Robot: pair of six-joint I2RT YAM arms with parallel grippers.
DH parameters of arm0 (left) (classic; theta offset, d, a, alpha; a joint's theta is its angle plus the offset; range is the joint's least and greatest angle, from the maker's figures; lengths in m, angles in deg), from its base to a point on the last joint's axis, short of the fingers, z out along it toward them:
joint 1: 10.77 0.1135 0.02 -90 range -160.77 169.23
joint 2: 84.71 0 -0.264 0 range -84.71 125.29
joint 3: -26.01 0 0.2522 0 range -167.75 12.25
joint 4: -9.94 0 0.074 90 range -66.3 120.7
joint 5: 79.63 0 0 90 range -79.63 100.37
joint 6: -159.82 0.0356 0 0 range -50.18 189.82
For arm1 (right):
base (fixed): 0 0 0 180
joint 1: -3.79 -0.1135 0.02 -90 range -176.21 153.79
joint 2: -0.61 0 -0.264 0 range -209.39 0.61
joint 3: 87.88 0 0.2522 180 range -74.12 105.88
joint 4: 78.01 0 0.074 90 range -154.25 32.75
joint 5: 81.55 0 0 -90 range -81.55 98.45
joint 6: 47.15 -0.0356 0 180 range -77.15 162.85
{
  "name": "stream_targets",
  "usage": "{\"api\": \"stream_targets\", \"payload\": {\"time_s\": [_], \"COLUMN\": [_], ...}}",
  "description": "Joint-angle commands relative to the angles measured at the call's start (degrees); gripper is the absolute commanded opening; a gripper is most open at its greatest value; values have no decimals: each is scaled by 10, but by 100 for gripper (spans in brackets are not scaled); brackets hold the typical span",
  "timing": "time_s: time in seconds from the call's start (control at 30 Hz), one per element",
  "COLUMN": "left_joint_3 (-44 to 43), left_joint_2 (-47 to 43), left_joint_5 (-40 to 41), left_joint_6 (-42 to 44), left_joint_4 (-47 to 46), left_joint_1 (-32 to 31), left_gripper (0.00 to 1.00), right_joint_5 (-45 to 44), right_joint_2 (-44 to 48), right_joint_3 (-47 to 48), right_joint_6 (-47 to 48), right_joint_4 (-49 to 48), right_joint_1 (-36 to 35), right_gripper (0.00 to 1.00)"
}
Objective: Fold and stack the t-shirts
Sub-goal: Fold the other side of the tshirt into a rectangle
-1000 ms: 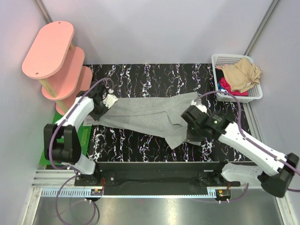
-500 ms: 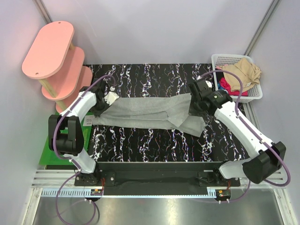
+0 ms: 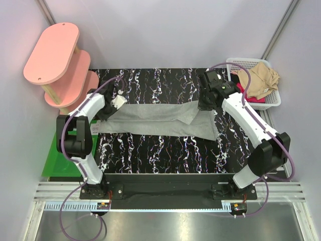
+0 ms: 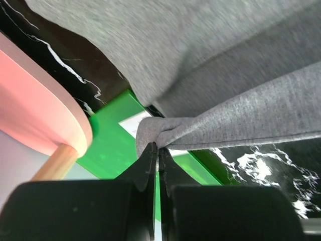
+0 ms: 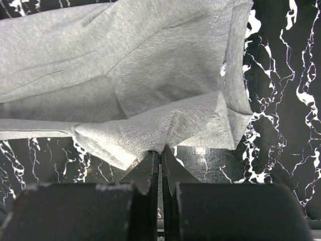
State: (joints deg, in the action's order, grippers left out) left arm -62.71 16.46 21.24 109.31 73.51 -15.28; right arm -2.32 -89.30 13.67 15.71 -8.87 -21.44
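Currently, worktop (image 3: 165, 150): I read black with white veining; pale walls behind.
Grey t-shirt (image 3: 150, 119): stretched across mid-worktop between the claws.
Left claw (image 4: 158, 149): clamped on its left end.
Right claw (image 5: 160, 152): clamped on its right edge.
Corners: pink shelf (image 3: 55, 50) left, basket (image 3: 273, 102) right.

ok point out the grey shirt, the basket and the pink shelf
grey shirt (image 3: 150, 119): top view, middle of the spread cloth
basket (image 3: 268, 104): top view, near rim
pink shelf (image 3: 51, 52): top view, top tier
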Motion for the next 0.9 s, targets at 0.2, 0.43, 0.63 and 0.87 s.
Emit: {"api": "stream_targets", "payload": {"time_s": [0.2, 0.43, 0.63, 0.87], "left_joint_3": [-56, -114, -162, -164], "left_joint_2": [64, 114, 148, 116], "left_joint_5": [33, 52, 86, 111], "left_joint_6": [15, 24, 32, 27], "left_joint_4": [-19, -18, -17, -22], "left_joint_1": [10, 10, 7, 6], "left_gripper": [1, 2, 32, 99], "right_joint_5": [16, 28, 43, 58], "right_joint_2": [-53, -125, -199, -263], "right_joint_3": [40, 85, 149, 212], "right_joint_6": [25, 34, 37, 43], "right_joint_4": [-37, -54, -54, -50], "right_joint_1": [33, 63, 77, 86], "right_gripper": [0, 0, 0, 0]}}
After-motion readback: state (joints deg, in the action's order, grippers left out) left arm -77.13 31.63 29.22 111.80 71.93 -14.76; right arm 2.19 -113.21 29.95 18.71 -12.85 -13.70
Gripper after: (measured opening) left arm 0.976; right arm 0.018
